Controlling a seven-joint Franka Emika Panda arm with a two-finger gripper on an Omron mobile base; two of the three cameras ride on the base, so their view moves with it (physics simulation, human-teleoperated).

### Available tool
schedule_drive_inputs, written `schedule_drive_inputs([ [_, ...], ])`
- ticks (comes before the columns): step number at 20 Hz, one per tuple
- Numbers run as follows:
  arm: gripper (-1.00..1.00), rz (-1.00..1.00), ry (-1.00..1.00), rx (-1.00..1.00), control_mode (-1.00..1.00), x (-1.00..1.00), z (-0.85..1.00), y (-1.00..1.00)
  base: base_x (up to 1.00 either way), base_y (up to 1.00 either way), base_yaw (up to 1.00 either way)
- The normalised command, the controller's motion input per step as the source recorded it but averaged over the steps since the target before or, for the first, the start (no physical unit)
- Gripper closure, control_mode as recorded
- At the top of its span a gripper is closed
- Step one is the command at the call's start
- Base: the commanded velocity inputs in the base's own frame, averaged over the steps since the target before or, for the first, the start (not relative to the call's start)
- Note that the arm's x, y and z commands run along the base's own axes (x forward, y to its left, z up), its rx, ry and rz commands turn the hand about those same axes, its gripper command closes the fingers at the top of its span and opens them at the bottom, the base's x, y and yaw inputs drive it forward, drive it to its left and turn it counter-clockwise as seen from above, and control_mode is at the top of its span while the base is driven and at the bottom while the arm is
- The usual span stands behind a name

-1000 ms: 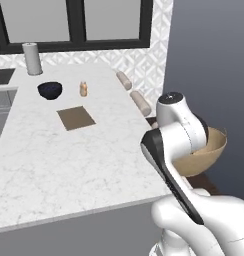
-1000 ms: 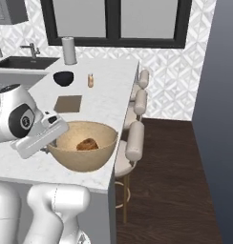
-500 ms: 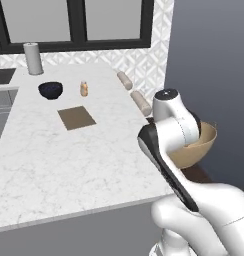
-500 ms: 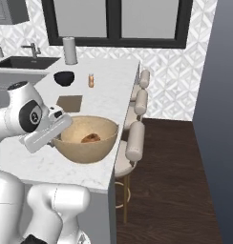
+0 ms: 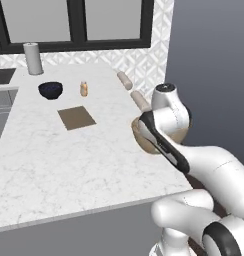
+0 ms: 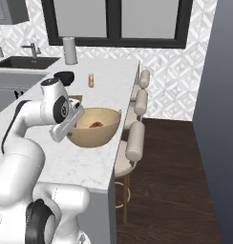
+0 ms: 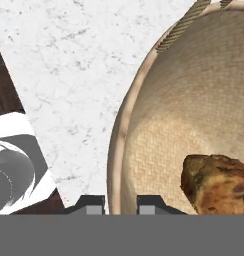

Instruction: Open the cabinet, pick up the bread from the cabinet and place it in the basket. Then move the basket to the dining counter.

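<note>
The last step is in hand: carrying the basket [image 6: 93,127], bread [image 7: 220,183] inside, to the bench [image 6: 85,159]. The hand [image 7: 120,204] is clamped on the basket's near rim, one finger either side. The basket looks held just above the bench's stool-side edge. Next, I judge: lower it flat, then release.
</note>
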Motion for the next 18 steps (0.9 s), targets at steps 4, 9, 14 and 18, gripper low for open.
schedule_drive_inputs([
  [4,1.00,0.24,0.01,0.00,-1.00,1.00,-0.33,0.25,0.00,0.00,0.00],
  [9,1.00,0.13,0.06,0.00,-1.00,1.00,-0.41,0.56,0.00,0.00,0.00],
  [14,1.00,0.03,0.02,-0.01,-1.00,0.85,-0.68,0.15,0.00,0.00,0.00],
  [18,1.00,0.01,0.00,0.00,-1.00,0.84,-0.72,0.00,0.00,0.00,0.00],
])
